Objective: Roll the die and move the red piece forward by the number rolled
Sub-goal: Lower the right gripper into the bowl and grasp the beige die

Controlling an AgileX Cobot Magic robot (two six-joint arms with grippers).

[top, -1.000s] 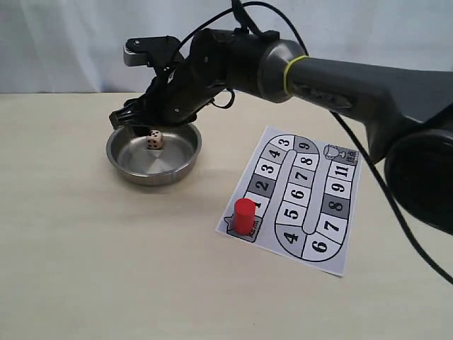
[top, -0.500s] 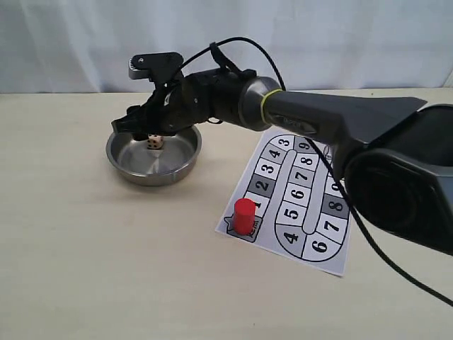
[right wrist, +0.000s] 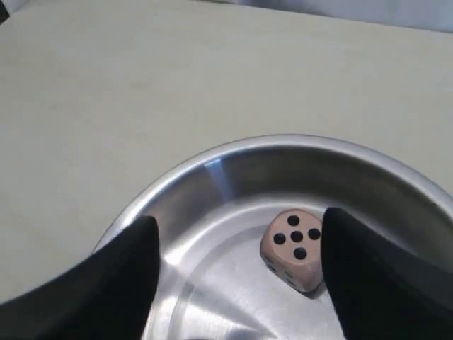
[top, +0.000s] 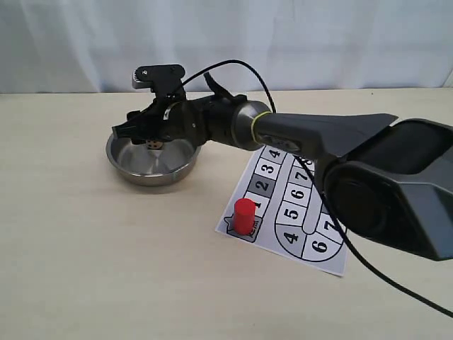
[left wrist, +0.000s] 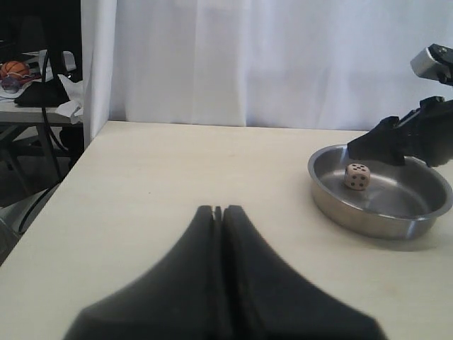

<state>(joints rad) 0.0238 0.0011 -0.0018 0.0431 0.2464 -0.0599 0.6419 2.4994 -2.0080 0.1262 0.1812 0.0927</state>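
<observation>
The die (right wrist: 294, 248), a tan cube, rests inside the steel bowl (top: 152, 177); the face toward the right wrist camera has five pips. My right gripper (right wrist: 239, 223) is open low over the bowl, with its fingers on either side of the die; one finger (right wrist: 354, 269) is right next to the die, and I cannot tell if they touch. The exterior view half hides the die (top: 155, 144) behind that gripper (top: 145, 136). The red piece (top: 244, 215) stands upright on the start square of the board (top: 297, 205). My left gripper (left wrist: 219, 210) is shut and empty, well away from the bowl (left wrist: 375, 219).
The numbered paper board lies to the right of the bowl in the exterior view. The right arm (top: 318, 134) stretches across above the board's far end. A white curtain (top: 283, 35) backs the table.
The right gripper has come down lower into the bowl around the die, and its arm has dropped flatter over the table. The die and the red piece have stayed put.
</observation>
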